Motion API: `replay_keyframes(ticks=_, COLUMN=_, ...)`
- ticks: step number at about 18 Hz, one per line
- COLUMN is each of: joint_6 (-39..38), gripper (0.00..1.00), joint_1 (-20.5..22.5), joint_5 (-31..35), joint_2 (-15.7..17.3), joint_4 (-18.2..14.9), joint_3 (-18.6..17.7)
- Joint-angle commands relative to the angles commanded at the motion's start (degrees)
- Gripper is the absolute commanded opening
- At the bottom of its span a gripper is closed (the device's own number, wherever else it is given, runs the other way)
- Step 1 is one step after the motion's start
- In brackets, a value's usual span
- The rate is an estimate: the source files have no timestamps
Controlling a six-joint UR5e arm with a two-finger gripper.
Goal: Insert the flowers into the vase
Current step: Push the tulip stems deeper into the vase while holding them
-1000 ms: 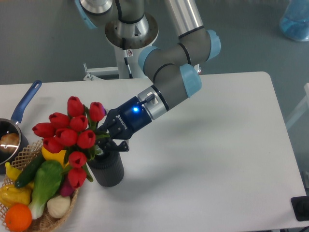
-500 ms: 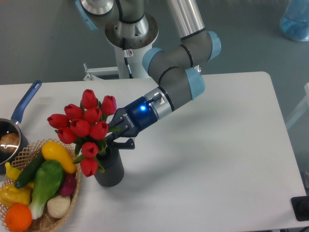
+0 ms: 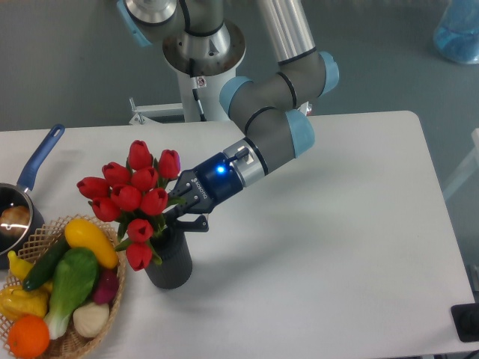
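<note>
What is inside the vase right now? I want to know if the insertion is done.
The flowers stand above the vase, with green stems leading down toward its mouth. The buds, leaves and gripper cover the mouth, so how deep the stems sit cannot be seen.

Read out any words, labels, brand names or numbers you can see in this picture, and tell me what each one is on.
White lettering on the black body of the gripper: too small and tilted to read.
Small red and white sticker on the robot's base column: too blurred to read.
Nothing written shows on the vase, the flowers, the saucepan, the wicker basket or the table.
</note>
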Motion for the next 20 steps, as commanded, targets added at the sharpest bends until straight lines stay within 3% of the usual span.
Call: replay_keyframes(ticks=20, joint_6=0.3, gripper=0.22, joint_1=0.7, joint_5=0.3, joint_2=-2.7, joint_4=0.0, joint_3=1.5)
